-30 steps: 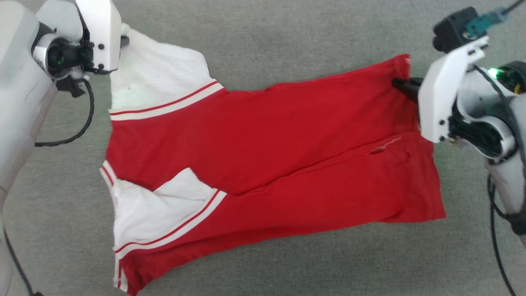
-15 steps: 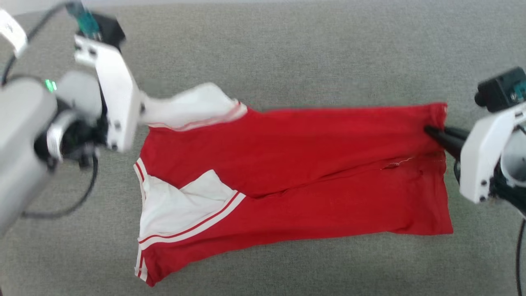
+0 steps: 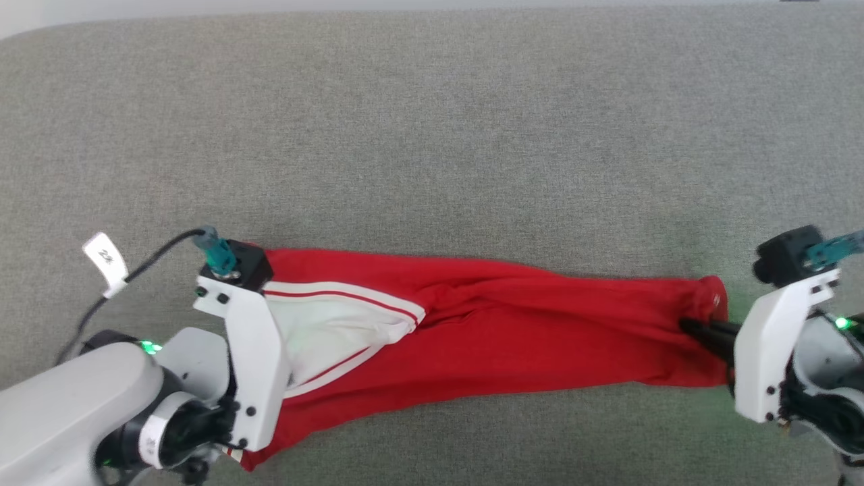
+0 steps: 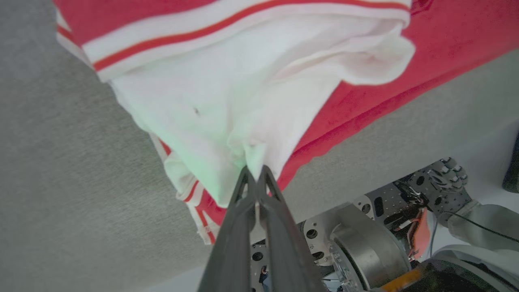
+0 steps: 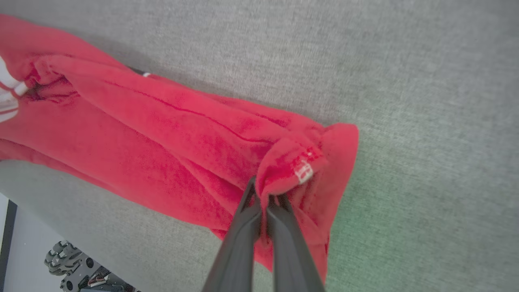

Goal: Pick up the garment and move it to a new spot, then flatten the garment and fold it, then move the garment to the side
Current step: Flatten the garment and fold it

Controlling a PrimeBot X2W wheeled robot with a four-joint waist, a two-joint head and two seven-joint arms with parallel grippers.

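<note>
lengthwise, garment (image 3: pixel 526 337) runs along near edge of grey surface (image 3: pixel 432 135).

Grey woven-fabric surface (image 3: pixel 432 135), plain, lightly mottled. Its rounded corner sits upper left in head view, with pale floor (image 3: pixel 20 17) beyond. Faint green tint on the cloth at far right. Right wrist view: pale floor past the surface edge, lower left.

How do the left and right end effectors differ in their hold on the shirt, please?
The left end effector pinches the white sleeve; the right end effector pinches the red hem. Fabric fans from the left, bunches over the right. Both are shut on the shirt.
</note>
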